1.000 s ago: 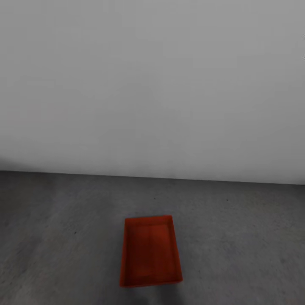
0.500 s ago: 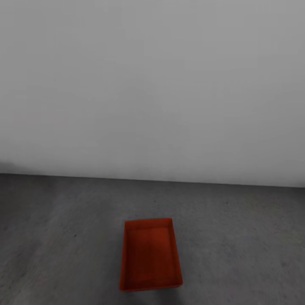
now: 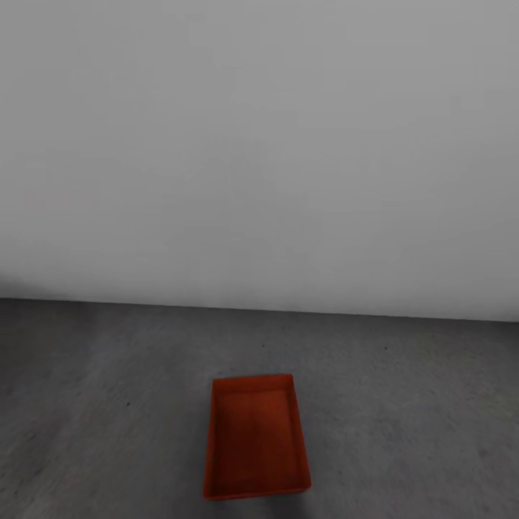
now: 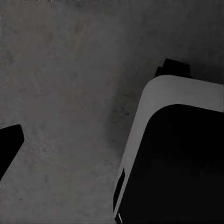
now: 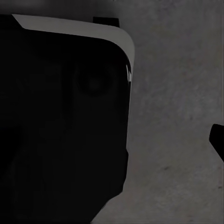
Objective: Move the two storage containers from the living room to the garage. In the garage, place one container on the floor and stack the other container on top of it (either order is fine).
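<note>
On the garage's concrete floor, near the wall, one orange-red storage container sits open-side up, likely as the stack's base; neither gripper's opening can be told.

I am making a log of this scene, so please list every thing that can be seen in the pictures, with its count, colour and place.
storage container: one, orange-red, open top, no lid, on the floor low in the head view, short of the wall.
floor: one, dark grey mottled concrete, across the lower part of the head view; also under both wrist cameras.
wall: one, plain white-grey, behind the container, upper part of the head view.
robot body: black with a light grey edge, beside the floor in the left wrist view; also in the right wrist view.
</note>
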`<state>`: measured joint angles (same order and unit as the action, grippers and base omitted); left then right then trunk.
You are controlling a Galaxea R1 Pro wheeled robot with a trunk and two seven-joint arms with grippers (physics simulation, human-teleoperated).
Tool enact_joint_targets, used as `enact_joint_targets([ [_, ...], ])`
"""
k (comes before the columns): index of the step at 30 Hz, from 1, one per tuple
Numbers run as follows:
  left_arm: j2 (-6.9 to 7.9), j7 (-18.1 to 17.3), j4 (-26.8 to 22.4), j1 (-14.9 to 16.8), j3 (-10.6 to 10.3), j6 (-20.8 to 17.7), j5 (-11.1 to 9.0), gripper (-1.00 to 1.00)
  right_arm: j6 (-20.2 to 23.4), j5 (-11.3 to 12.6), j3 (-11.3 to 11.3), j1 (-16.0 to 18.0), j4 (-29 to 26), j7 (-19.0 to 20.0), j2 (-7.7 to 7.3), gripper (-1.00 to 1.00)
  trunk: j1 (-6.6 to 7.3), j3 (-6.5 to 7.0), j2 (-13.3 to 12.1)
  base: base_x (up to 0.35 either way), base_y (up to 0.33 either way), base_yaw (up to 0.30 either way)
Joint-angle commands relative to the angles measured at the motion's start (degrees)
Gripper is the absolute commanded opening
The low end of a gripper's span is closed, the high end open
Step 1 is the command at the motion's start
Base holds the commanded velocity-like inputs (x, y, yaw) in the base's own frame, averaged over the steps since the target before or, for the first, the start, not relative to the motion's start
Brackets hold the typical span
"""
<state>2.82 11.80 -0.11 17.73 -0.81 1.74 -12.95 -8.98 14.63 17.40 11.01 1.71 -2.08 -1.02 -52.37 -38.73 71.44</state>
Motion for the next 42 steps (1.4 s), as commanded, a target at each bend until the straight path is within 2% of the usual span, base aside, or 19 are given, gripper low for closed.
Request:
enact_joint_targets([
  [1, -0.01, 0.07, 0.03, 0.03, -0.10, 0.18, -0.41, 1.00, -0.33, 0.49, 0.48, 0.06, 0.17, -0.03, 0.01, 1.00, 0.23, 0.15, -0.39, 0.000, 0.000, 0.000],
  [13, -0.01, 0.08, 0.10, 0.03, -0.07, 0.09, -0.51, 1.00, -0.33, 0.01, 0.56, 0.06, 0.13, -0.09, -0.26, 1.00, 2.86, 2.31, -5.21, 0.000, 0.000, 0.000],
  [42, 0.06, 0.11, 0.11, 0.03, -0.07, 0.01, -0.68, 1.00, 0.42, 0.05, 0.74, 0.06, 0.13, -0.20, 0.23, 1.00, 9.23, 7.52, -16.84, 0.000, 0.000, 0.000],
])
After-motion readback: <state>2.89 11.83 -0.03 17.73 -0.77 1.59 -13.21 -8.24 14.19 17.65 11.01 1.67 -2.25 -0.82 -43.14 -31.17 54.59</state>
